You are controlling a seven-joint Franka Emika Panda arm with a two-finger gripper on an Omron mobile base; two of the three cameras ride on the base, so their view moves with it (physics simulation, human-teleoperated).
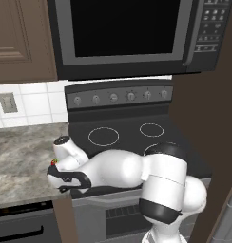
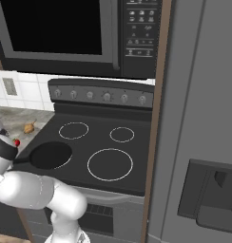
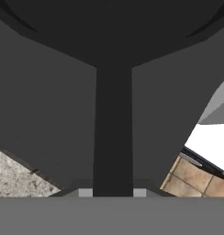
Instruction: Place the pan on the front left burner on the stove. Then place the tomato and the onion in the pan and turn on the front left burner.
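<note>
Pan on stove's front left burner; onion, tomato left on counter.

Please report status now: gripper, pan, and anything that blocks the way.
Gripper shut on pan handle. Pan sits on stove, front left. Tomato and onion wait on counter. Nothing blocks.

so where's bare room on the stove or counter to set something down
Free: the large front ring and the two back rings on the stove. The pan covers the front left burner. The counter is bare toward the wall; its stove edge, with tomato, onion and the arm, is crowded.
</note>
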